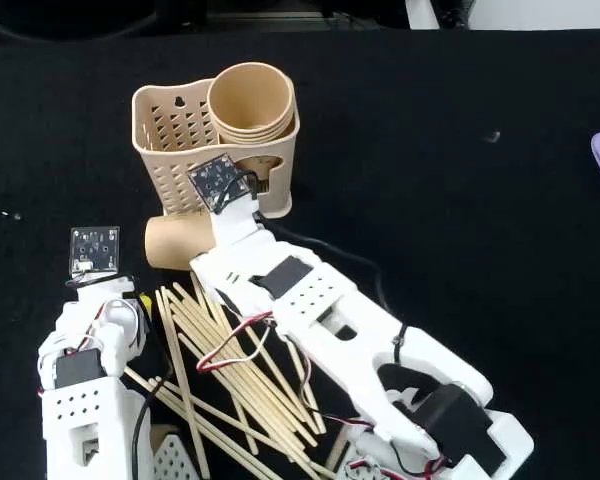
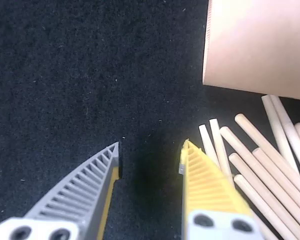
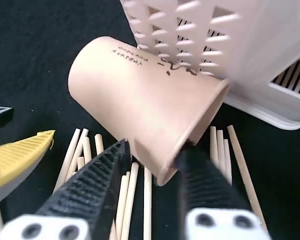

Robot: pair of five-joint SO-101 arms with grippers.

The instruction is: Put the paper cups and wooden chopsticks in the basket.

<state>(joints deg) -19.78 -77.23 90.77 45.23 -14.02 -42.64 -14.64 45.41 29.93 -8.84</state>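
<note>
The right gripper (image 3: 155,147), its black fingers parted, straddles the open end of a tan paper cup (image 3: 140,100) lying on its side against the foot of a beige perforated plastic basket (image 3: 240,45). A stack of tan paper cups (image 1: 252,100) stands inside the basket. Nearby, the left gripper (image 2: 150,145) hangs spread and empty over the black table (image 1: 460,200), just beside a loose pile of pale wooden chopsticks (image 1: 240,380).
</note>
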